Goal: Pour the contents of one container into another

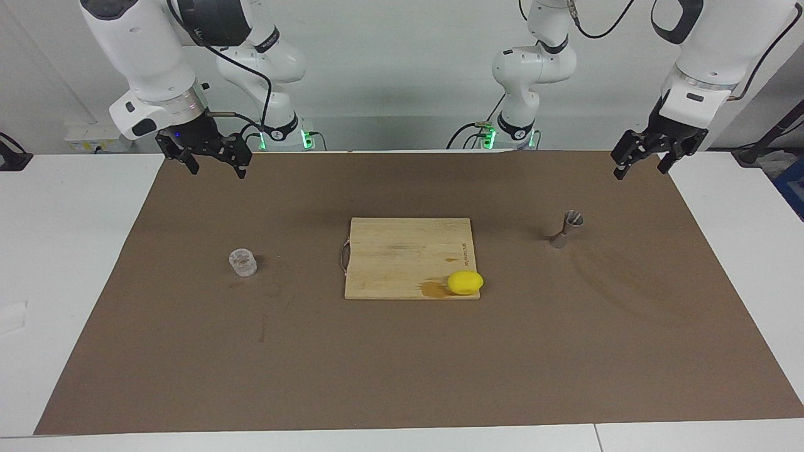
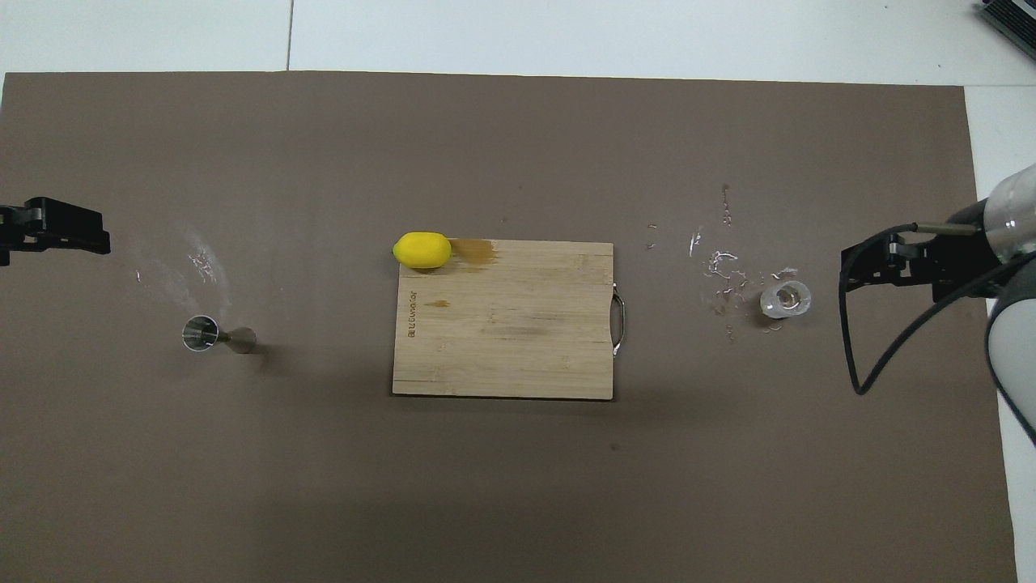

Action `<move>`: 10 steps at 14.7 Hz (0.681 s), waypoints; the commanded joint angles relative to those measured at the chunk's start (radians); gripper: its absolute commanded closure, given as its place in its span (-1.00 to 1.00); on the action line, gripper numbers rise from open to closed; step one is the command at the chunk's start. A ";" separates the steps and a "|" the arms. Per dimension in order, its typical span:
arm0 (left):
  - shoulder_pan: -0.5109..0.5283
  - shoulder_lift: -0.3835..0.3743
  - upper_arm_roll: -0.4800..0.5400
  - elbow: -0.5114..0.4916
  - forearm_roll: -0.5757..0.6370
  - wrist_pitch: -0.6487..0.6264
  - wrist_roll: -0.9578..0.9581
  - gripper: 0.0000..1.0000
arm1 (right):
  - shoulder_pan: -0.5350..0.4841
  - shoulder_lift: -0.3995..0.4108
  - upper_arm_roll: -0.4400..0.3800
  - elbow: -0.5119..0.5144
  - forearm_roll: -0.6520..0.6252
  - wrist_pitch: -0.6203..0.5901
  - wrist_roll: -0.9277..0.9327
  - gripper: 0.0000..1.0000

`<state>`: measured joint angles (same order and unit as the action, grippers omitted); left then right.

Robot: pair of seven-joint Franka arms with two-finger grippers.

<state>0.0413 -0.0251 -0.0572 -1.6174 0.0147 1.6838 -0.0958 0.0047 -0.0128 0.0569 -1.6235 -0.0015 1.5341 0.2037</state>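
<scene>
The short clear glass cup (image 1: 242,262) stands on the brown mat toward the right arm's end of the table; it also shows in the overhead view (image 2: 785,300). The silver hourglass jigger (image 1: 565,230) stands upright toward the left arm's end, and shows in the overhead view (image 2: 212,335). My right gripper (image 1: 215,168) hangs open and empty in the air over the mat's edge near its base, apart from the glass; it shows in the overhead view (image 2: 848,265). My left gripper (image 1: 641,172) hangs open and empty above the mat's edge, apart from the jigger; it shows in the overhead view (image 2: 81,236).
A wooden cutting board (image 1: 402,254) lies in the middle of the mat, with a yellow lemon (image 1: 465,282) at its corner beside a wet stain. Small liquid splashes (image 2: 720,271) lie on the mat beside the glass. White table (image 1: 69,251) surrounds the mat.
</scene>
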 commanded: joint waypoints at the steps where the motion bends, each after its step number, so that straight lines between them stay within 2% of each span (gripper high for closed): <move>1: 0.012 -0.022 -0.010 -0.079 0.016 0.089 0.010 -1.00 | -0.015 -0.009 0.006 -0.004 0.026 0.000 -0.017 -1.00; 7: 0.051 0.099 -0.007 -0.111 0.017 0.295 0.005 -1.00 | -0.015 -0.009 0.006 -0.004 0.026 0.000 -0.017 -1.00; 9: 0.078 0.093 -0.010 -0.163 0.017 0.341 -0.001 -1.00 | -0.015 -0.009 0.006 -0.004 0.026 0.000 -0.017 -1.00; 10: 0.075 0.080 -0.007 -0.214 0.017 0.406 -0.008 -1.00 | -0.015 -0.009 0.006 -0.004 0.026 0.000 -0.017 -1.00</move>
<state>0.0989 0.0846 -0.0561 -1.7448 0.0149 1.9971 -0.0958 0.0047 -0.0128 0.0569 -1.6235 -0.0015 1.5341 0.2037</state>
